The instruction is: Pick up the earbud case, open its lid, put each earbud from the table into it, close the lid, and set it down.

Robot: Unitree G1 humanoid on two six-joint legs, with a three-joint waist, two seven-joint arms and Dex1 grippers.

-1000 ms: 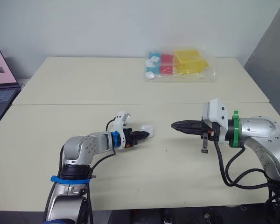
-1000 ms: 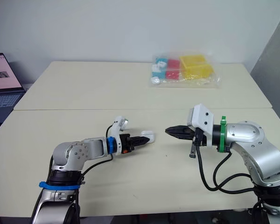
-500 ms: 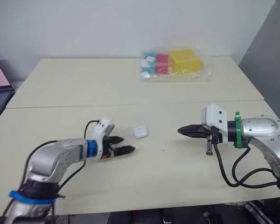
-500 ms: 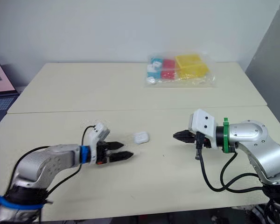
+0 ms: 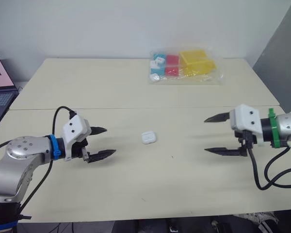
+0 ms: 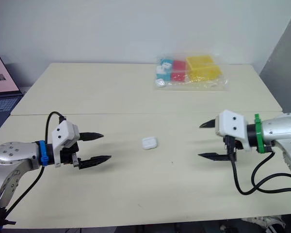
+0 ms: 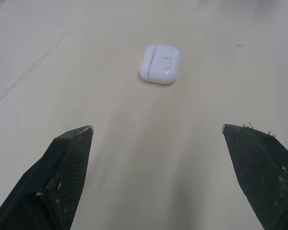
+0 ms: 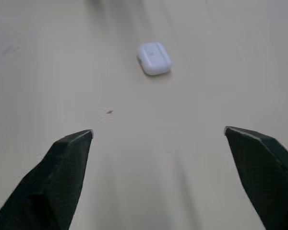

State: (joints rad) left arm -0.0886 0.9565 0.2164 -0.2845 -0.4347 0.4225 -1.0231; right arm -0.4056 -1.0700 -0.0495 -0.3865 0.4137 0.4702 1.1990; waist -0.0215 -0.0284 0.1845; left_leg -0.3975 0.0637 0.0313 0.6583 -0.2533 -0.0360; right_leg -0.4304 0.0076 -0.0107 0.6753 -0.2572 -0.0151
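The white earbud case [image 5: 148,138] lies with its lid closed on the cream table [image 5: 136,92], near the middle between my two arms. The left wrist view has the case [image 7: 159,63] ahead of the fingers, and so does the right wrist view, case [image 8: 154,58]. My left gripper [image 5: 101,142] hovers to the case's left, open and empty, fingers pointing at it. To the case's right my right gripper [image 5: 217,134] is open and empty too, pointing back toward it. Both are well apart from the case.
A clear plastic bag [image 5: 184,66] of blue, red and yellow boxes lies at the back of the table. A laptop [image 5: 0,87] stands off the table's left edge. A seam [image 5: 136,108] runs across the tabletop.
The left gripper let go of the case, opened wide and drew back to the left. The right gripper, shut before, opened and pulled back to the right. The case stays on the table.
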